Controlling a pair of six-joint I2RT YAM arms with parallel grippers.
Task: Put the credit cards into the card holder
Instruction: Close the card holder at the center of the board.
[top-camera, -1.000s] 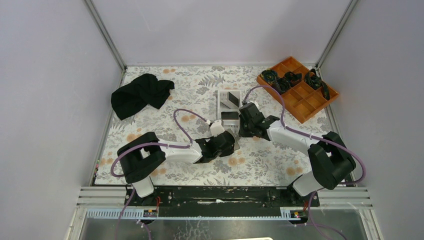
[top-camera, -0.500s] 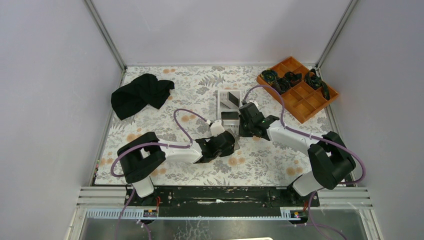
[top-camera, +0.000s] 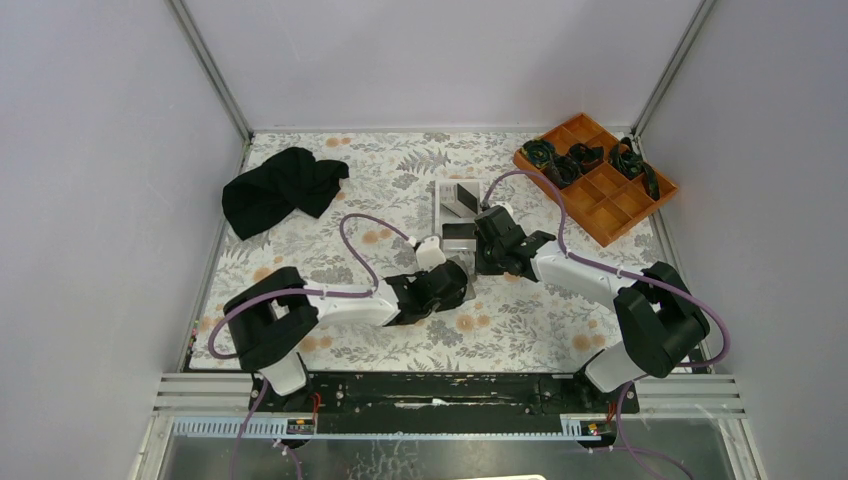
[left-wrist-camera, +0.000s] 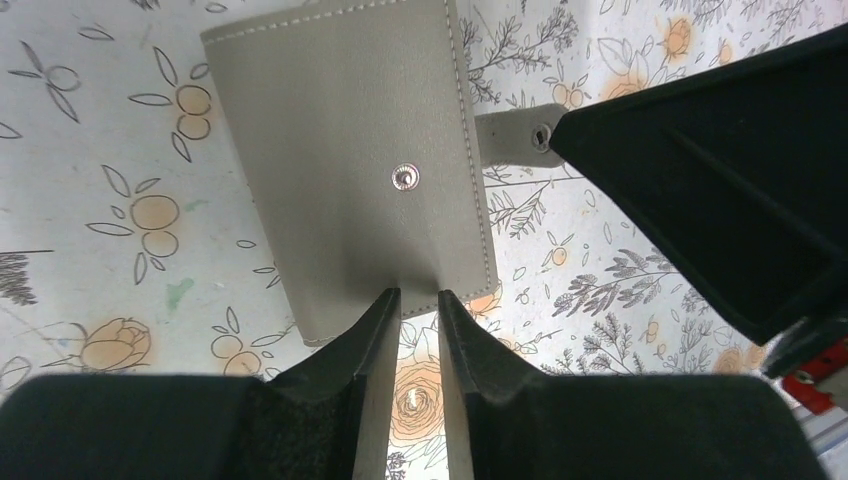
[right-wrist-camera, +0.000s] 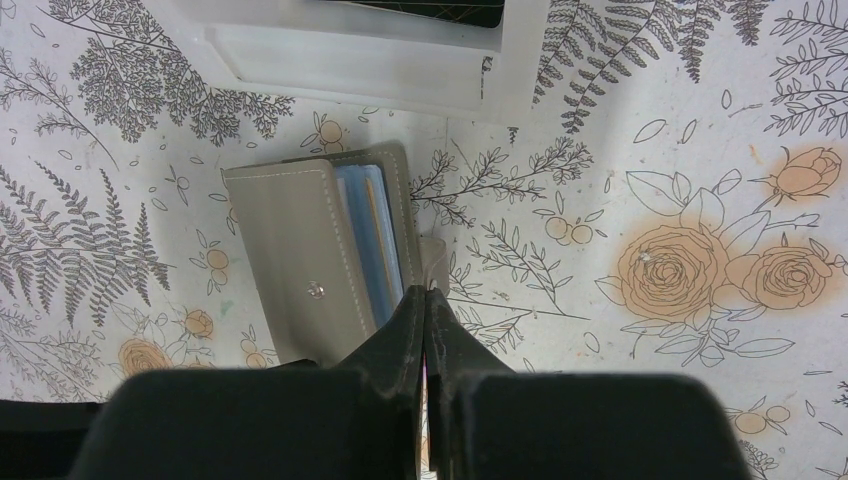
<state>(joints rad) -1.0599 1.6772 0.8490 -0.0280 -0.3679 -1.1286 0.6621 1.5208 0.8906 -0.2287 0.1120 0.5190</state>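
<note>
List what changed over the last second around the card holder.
The right gripper has shut, its tips at the card holder, and it edged slightly left. The left arm's elbow swung left; the left gripper stands slightly parted at the holder's near edge. The white tray, black cloth and orange tray stayed put.

I see both arms reaching in over the flowered table (top-camera: 560, 325), the left arm (top-camera: 350, 305) and right arm (top-camera: 580, 275) nearly meeting just in front of a white tray (top-camera: 438, 205) with dark cards (top-camera: 459, 231) in it. A black cloth (top-camera: 283, 188) lies far left. An orange tray (top-camera: 620, 205) sits far right, with black items in its far compartments.
</note>
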